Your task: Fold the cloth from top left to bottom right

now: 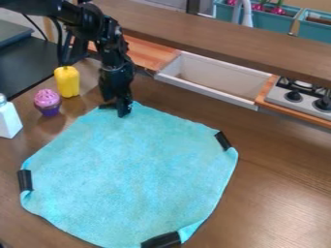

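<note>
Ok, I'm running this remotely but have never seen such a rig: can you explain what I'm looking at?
There is one picture, from a fixed camera looking down at a slant. The black machine coming in at upper left is a robot arm; its gripper is at the upper-left corner of a turquoise cloth. I cannot tell whether it holds the cloth. The cloth lies spread on a brown wooden surface, with black pieces at its other three corners. To the left are a yellow toy bell pepper, a pink and purple toy cupcake and a white bottle. Behind are a toy sink and stove.
</note>
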`<state>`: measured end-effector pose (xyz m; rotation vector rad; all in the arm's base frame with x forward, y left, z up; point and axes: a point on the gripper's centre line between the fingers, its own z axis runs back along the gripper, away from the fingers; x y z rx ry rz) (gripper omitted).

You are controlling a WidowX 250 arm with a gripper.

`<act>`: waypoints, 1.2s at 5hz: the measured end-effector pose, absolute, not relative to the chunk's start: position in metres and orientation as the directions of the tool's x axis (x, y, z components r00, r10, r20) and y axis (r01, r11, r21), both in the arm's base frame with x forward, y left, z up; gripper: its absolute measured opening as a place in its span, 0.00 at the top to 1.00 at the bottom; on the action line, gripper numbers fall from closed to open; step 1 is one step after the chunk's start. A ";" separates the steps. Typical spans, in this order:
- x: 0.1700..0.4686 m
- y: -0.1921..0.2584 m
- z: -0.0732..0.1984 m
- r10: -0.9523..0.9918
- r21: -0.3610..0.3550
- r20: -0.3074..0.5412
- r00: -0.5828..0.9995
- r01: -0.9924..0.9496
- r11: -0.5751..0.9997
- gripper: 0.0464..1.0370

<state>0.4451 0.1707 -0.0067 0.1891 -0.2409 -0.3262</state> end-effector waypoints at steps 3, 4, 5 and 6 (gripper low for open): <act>0.441 0.166 -0.011 -0.302 0.202 0.224 0.926 0.259 0.944 0.86; 0.427 0.158 -0.001 -0.294 0.162 0.236 0.926 0.261 0.952 0.97; 0.410 0.145 0.037 -0.302 0.152 0.299 0.905 0.267 0.951 0.99; 0.383 0.115 0.051 -0.374 0.196 0.313 0.873 0.326 0.925 0.99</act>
